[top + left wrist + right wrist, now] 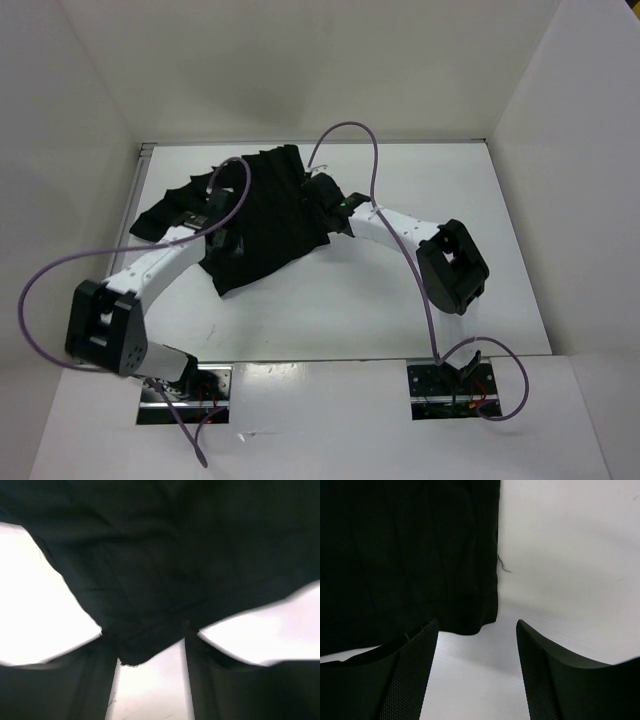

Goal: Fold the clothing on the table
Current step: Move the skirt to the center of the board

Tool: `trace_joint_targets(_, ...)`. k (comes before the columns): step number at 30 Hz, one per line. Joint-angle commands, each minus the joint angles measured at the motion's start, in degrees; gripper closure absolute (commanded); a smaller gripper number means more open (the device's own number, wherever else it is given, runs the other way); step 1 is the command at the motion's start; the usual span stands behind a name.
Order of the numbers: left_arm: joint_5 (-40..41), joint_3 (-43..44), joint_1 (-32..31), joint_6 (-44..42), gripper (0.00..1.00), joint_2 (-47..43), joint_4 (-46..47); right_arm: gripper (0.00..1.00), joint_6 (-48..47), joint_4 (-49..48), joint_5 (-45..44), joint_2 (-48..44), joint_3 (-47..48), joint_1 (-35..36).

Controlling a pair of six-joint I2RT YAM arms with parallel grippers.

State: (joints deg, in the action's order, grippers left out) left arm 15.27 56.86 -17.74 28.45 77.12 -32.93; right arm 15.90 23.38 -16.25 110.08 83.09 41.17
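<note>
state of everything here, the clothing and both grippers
clothing: rumpled on the table, not yet folded
left gripper: open, an edge of the clothing between its fingers
right gripper: open, empty, at the clothing's edge

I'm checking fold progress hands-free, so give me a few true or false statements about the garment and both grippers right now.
1. The clothing is black. True.
2. The right gripper is shut. False: its jaws stand open over bare table.
3. Cloth lies between the left gripper's fingers. True.
4. The clothing lies at the table's near edge. False: it lies toward the far left.
</note>
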Motion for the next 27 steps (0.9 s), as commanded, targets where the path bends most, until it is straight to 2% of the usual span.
trace_joint_targets(1, 4.16, 2.90, 0.33, 4.50, 0.50, 8.19, -5.56, 0.31, -1.05, -1.93, -2.82, 1.01, 3.83, 0.05)
trace_joint_targets(2, 5.03, 2.90, -0.45, 6.25, 0.55, 9.09, -6.26, 0.31, -1.05, -2.45, -2.82, 1.01, 3.83, 0.05)
trace_joint_targets(5, 5.65, 2.12, -1.60, 9.59, 0.55, 9.63, -6.27, 0.31, -1.05, -2.46, -4.05, -0.39, 2.52, 0.05)
trace_joint_targets(9, 6.35, 0.53, -1.60, 13.20, 0.39, 5.60, -8.55, 0.31, -0.52, -1.93, -4.05, -3.20, -0.29, -0.47)
trace_joint_targets(11, 6.35, -0.16, -1.60, 15.14, 0.27, 4.36, -9.87, 0.31, -0.52, -1.93, -4.05, -4.00, -1.25, -1.09)
trace_joint_targets(19, 6.96, -3.86, -1.60, 25.42, 0.29, -0.22, -11.72, 0.31, 0.01, -0.35, -4.58, -6.28, -4.25, -2.23)
trace_joint_targets(24, 9.25, -3.86, -1.60, 30.08, 0.39, -0.22, -14.09, 0.31, 0.01, 0.27, -5.10, -8.04, -5.48, -2.75)
trace_joint_targets(27, 9.25, -5.35, -1.60, 30.09, 0.43, 0.31, -14.01, 0.31, 0.01, 0.27, -5.11, -9.18, -6.53, -2.76)
